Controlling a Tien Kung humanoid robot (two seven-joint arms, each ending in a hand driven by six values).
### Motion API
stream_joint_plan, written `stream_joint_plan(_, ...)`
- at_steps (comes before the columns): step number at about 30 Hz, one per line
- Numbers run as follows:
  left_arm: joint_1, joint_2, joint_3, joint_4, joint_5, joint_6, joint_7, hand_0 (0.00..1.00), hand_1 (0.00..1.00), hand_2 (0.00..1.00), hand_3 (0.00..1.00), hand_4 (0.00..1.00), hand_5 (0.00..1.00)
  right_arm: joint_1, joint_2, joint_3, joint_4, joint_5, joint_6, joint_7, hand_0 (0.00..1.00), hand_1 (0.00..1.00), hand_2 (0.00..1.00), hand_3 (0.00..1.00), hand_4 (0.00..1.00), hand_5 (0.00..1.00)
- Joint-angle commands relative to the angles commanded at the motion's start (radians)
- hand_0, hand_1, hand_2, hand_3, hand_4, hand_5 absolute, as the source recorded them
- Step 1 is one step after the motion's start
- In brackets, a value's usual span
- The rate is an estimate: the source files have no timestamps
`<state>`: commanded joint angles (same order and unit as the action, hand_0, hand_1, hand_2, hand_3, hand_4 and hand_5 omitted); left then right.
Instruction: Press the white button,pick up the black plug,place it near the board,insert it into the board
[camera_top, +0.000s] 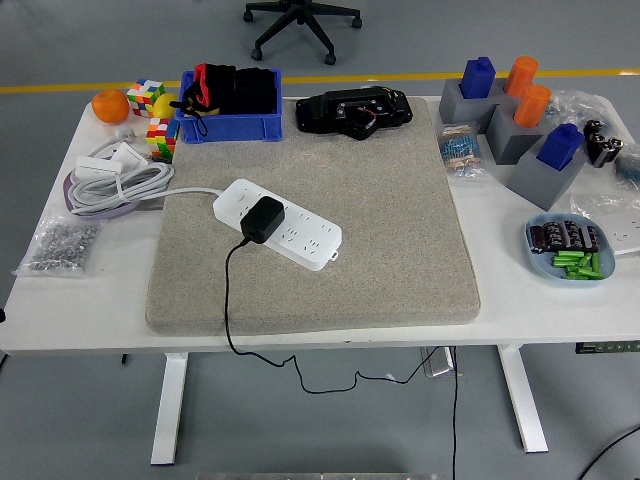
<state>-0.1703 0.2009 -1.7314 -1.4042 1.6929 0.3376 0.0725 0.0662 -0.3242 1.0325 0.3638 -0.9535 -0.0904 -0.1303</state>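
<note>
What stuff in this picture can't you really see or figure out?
- Robot's hands: neither shows in the head view, so their state is unknown.
- White button on the power strip: too small to pick out.
- Black plug: its prongs are hidden beneath its body, so how deep it sits is unclear.
- Black cable: drops past the table's near edge; its end is cut off.
- Blue bin: its dark contents are tangled, unidentifiable.

Bright, even overhead light is filling the scene. The white table (300, 335) is showing no harsh glare, and only soft, faint shadows are sitting close under objects around the grey mat (380, 240). Focus is holding sharp throughout.
</note>
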Motion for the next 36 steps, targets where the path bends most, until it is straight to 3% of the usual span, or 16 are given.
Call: stream_joint_plan(36,-0.022,-0.007,0.051,0.009,-0.027,-0.006,0.010,0.873,0.857,0.815,0.766,0.763,0.457,0.016,-0.004,0.003,-0.006,0.006,-0.002,-0.001,0.590,0.580,0.641,0.550,0.639,0.385)
